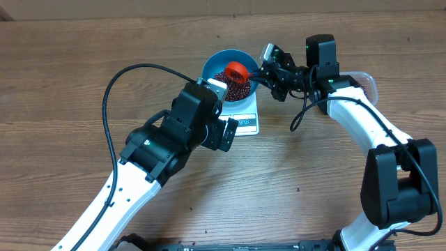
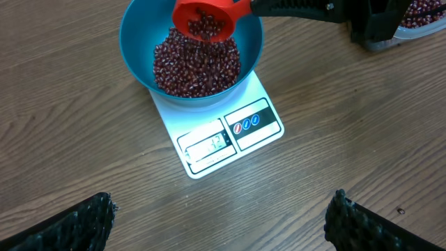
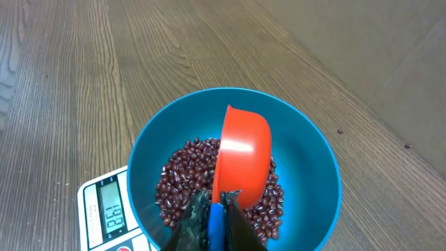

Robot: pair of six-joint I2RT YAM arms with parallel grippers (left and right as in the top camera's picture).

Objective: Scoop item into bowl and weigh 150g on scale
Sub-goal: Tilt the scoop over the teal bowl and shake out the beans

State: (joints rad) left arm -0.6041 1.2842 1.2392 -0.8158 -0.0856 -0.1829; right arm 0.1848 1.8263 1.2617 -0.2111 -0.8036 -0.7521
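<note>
The right hand (image 3: 216, 203) reaches in from the right, clamped tight on the handle of the orange scoop (image 3: 242, 157). The scoop's handle runs along the arm and its cup tilts over the bowl (image 3: 317, 164). The bowl holds the beans (image 2: 195, 66) and sits on the scale (image 2: 230, 132). The left hand (image 2: 221, 219) hovers over the table (image 2: 70, 139), spread wide and empty.

Table (image 1: 70, 70): one.
Robot arms: two, namely the left arm (image 1: 160, 150) and the right arm (image 1: 362, 115).
Grippers: two, one per arm, namely the left gripper (image 2: 219, 226) and the right gripper (image 3: 216, 217).
Bowl (image 1: 211, 64): one.
Scale (image 1: 247, 123): one, fitted with one display (image 2: 209, 145) and three round buttons (image 2: 240, 127).
Scoop (image 1: 237, 70): one.
Clear container (image 1: 368, 82): one, only partly in view.
Beans (image 2: 195, 70): a loose mass, too many to count.
</note>
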